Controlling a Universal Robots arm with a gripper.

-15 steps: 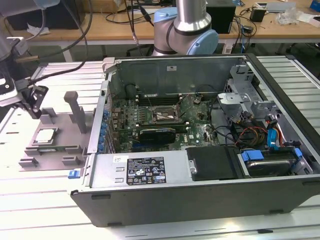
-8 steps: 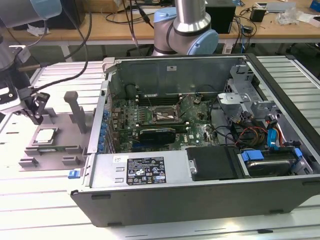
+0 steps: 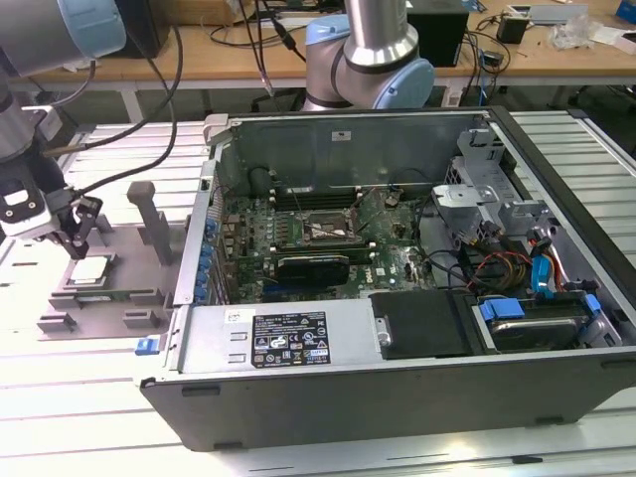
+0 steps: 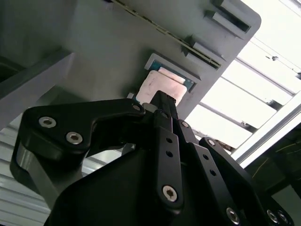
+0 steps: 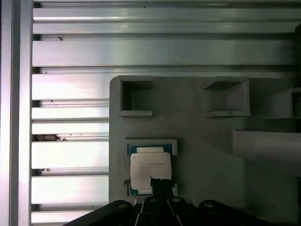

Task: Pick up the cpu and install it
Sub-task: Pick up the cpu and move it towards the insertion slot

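The cpu (image 3: pixel 89 270) is a small silver-topped square lying flat in a recess of the grey fixture plate (image 3: pixel 129 288) at the exterior view's left. Both wrist views show the cpu (image 5: pixel 149 170) (image 4: pixel 162 85) in its green-edged seat. My gripper (image 3: pixel 76 246) hangs just above the cpu's edge. Its black fingers (image 4: pixel 164 122) lie pressed together, with nothing between them, and the gripper tip (image 5: pixel 161 184) overlaps one edge of the chip. The motherboard's socket (image 3: pixel 320 227) sits inside the open computer case (image 3: pixel 298 343), far from the gripper.
Upright grey posts (image 3: pixel 151 214) rise from the fixture plate beside the cpu. The case's metal wall (image 3: pixel 204 229) stands between the fixture and the motherboard. Cables (image 3: pixel 497 263) and drive bays (image 3: pixel 532 323) crowd the case's far side. The slatted aluminium table (image 3: pixel 89 397) lies around it.
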